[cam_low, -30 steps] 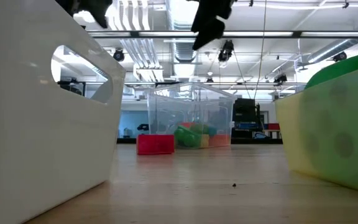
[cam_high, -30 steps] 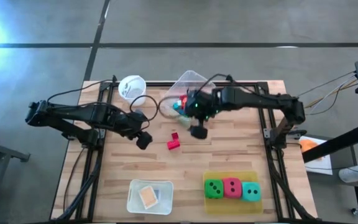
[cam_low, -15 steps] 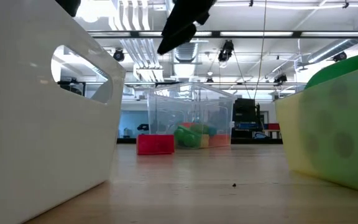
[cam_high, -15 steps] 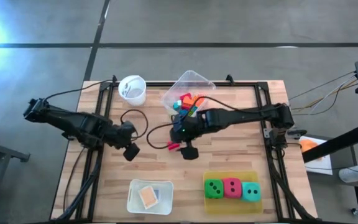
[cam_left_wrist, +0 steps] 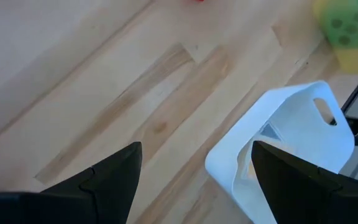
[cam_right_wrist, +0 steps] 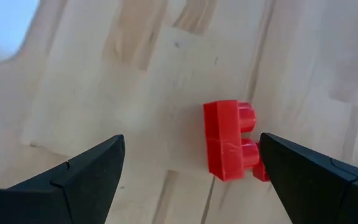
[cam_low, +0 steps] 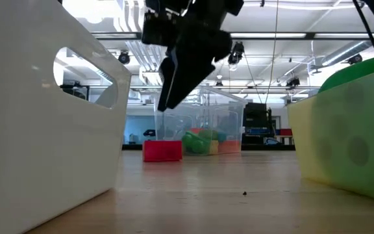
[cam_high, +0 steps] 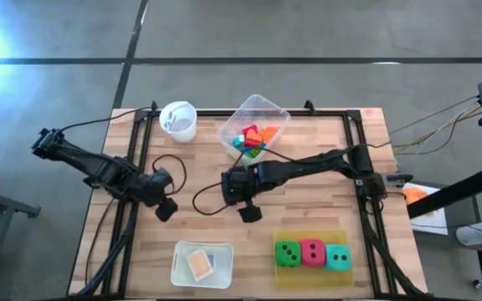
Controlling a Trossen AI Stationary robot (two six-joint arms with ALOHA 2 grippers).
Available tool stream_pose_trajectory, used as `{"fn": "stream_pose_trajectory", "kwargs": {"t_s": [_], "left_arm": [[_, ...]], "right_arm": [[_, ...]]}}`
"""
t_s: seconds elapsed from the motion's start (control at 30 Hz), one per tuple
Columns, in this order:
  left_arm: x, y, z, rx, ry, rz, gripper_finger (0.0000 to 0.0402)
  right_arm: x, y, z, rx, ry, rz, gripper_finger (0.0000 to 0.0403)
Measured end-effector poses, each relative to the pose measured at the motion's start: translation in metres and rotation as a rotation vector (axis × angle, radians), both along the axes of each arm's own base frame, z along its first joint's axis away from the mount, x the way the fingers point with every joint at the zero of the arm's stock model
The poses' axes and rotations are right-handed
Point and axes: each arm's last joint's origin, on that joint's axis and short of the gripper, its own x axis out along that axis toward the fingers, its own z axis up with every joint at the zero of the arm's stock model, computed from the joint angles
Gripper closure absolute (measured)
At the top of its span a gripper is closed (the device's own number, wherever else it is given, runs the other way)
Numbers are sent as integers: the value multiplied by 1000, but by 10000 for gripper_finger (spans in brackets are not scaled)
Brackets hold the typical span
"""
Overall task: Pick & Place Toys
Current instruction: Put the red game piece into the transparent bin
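Two dark robot arms reach over a wooden table [cam_high: 308,209] seen from above. The right gripper [cam_high: 243,196] hangs above the table's middle with its fingers spread wide, and its wrist view shows a red studded block [cam_right_wrist: 229,140] lying on the wood between the two open fingers [cam_right_wrist: 82,174], untouched. In the low view the same red block [cam_low: 162,150] sits on the table just in front of a clear plastic tub [cam_high: 253,125], which holds a jumble of red, orange, green and blue blocks [cam_high: 253,140]. The left gripper [cam_high: 164,206] hovers near the table's left side, also open and holding nothing. Near the front edge a white bin [cam_high: 201,262] holds a flat orange tile [cam_high: 199,264], and a yellow tray [cam_high: 312,255] carries a row of three dotted dice: green [cam_high: 288,252], red [cam_high: 313,251] and teal [cam_high: 338,257]. A white cup [cam_high: 178,119] stands at the back left.
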Motion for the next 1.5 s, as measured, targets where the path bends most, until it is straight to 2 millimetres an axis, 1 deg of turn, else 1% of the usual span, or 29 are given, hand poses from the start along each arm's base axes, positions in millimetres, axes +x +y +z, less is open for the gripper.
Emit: {"fn": "stream_pose_trajectory", "kwargs": {"t_s": [0.27,0.4,0.57,0.7,0.8,1.03,1.2,1.27,1.33,1.4,1.5], "left_arm": [[-2,-4,0,-9,5,-28,96],[-2,-4,0,-17,9,-35,96],[-2,-5,0,-24,9,-39,96],[-2,-5,0,-27,9,-36,96],[-2,-5,0,-28,4,-35,96],[0,-6,1,-36,-15,-32,96],[0,-6,1,-38,-19,-32,96],[1,-6,1,-39,-21,-32,96],[1,-6,1,-39,-21,-32,96],[1,-6,1,-39,-22,-32,96],[1,-6,1,-39,-22,-32,96]], "right_arm": [[8,-1,-25,-50,37,71,37],[12,-3,-30,-73,18,115,37],[14,-15,-34,-92,13,143,37],[16,-25,-41,-75,29,133,37],[17,-31,-50,-20,49,141,37],[19,-30,-74,13,111,158,37],[19,-30,-79,29,130,149,38],[18,-30,-79,33,136,136,49],[18,-30,-80,38,140,121,72],[18,-30,-80,41,141,108,105],[18,-30,-79,46,145,85,164]]}}
